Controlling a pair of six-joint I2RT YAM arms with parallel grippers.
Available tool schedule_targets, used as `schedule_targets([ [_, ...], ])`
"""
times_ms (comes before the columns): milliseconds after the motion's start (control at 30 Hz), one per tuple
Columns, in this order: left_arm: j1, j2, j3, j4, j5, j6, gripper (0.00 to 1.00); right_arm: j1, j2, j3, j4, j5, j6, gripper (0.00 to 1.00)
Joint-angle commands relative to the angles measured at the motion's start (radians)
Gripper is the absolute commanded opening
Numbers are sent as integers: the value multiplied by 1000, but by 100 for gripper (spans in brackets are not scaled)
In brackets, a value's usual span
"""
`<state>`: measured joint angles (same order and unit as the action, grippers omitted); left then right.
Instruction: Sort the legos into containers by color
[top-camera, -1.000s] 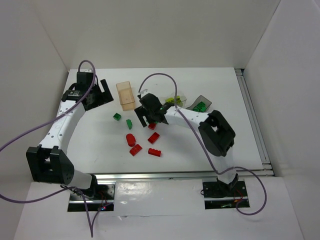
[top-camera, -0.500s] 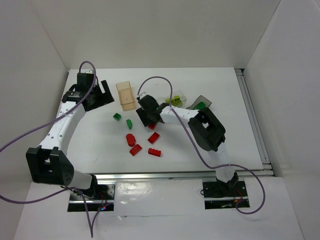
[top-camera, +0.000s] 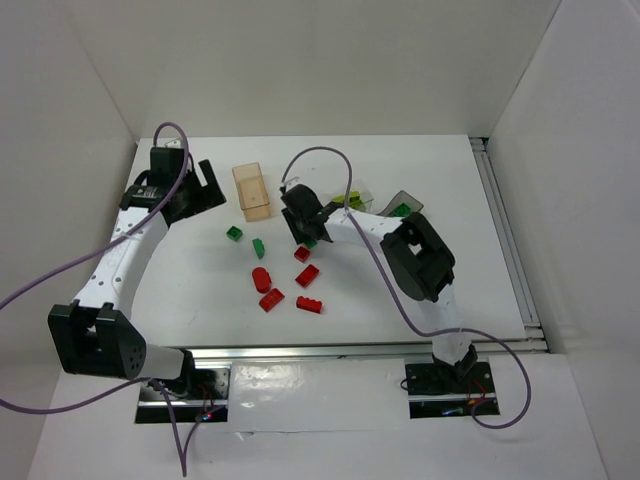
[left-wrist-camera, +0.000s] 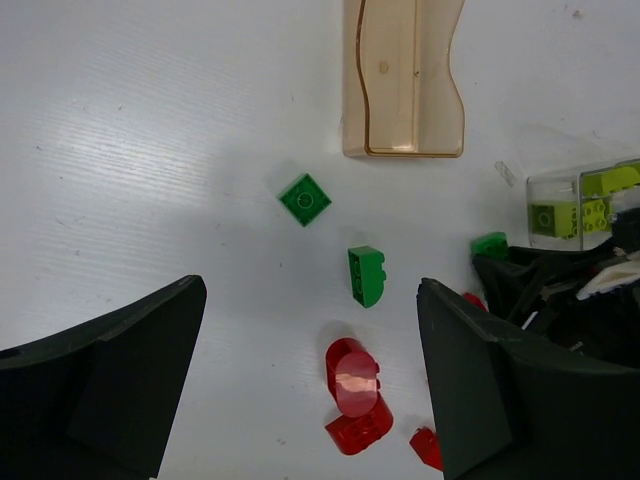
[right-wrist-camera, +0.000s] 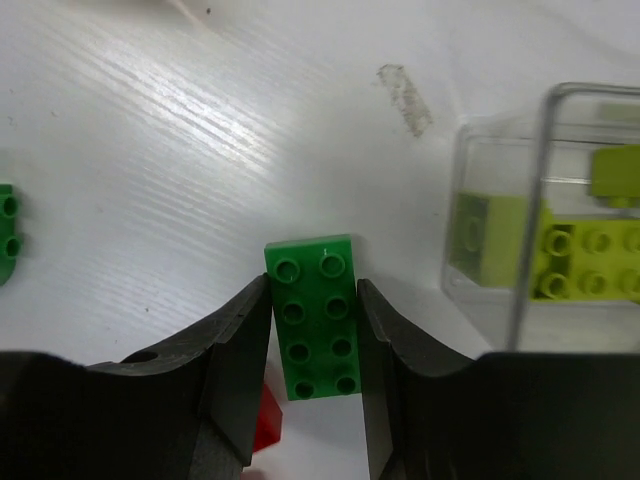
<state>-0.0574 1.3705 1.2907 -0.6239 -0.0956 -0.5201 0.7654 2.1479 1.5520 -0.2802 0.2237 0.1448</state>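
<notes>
I can read no text, label, brand, number or sign on anything in my views, bricks and boxes included.

White shells and black joint housings are being worn by the left arm (top-camera: 120, 248) and the right arm (top-camera: 372, 228). Thin purple cables (top-camera: 320, 150) are being trailed along both. Matte black curved fingers (left-wrist-camera: 100, 390) are being carried at each wrist, and flat black base plates (top-camera: 445, 385) are being shown.

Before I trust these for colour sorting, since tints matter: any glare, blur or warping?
Top view: even light, soft shadows. Left wrist view: the orange box looks wavy, and a red brick carries a pale highlight. Right wrist view: the green brick between the fingers is sharp.
</notes>
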Motion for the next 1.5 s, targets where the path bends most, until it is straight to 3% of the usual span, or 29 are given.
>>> schedule_targets([
  [0, 5, -27, -8, 21, -1, 11, 96, 0, -172, 2, 62, 112, 9, 36],
  [167, 5, 1, 2, 10, -26, -7, 96, -57, -336, -75, -31, 350, 163, 36],
  [367, 5, 44, -7, 10, -26, -27, 96, -219, -508, -288, -95, 384, 361, 36],
  [500, 5, 96, -16, -2, -17, -50, 96, -339, -545, -358, -94, 306, 417, 36],
  [933, 5, 150, -25, -2, 22, -60, 96, -494, -376, -271, -21, 220, 398, 40],
  [1033, 5, 159, -47, -2, 22, -60, 96, -526, -347, -238, -7, 204, 398, 48],
  [1067, 5, 159, -56, -2, 22, -70, 96, -526, -336, -237, 9, 181, 389, 57],
  [1100, 5, 168, -56, -2, 22, -70, 96, -526, -336, -209, 9, 181, 389, 75],
  [1167, 5, 177, -65, -2, 22, -80, 96, -526, -327, -195, -3, 181, 371, 82],
  [1267, 5, 177, -77, 7, 22, -80, 94, -488, -388, -234, -4, 209, 361, 82],
  [1467, -15, 219, -97, 29, 13, -69, 88, -365, -563, -386, 44, 220, 342, 71],
])
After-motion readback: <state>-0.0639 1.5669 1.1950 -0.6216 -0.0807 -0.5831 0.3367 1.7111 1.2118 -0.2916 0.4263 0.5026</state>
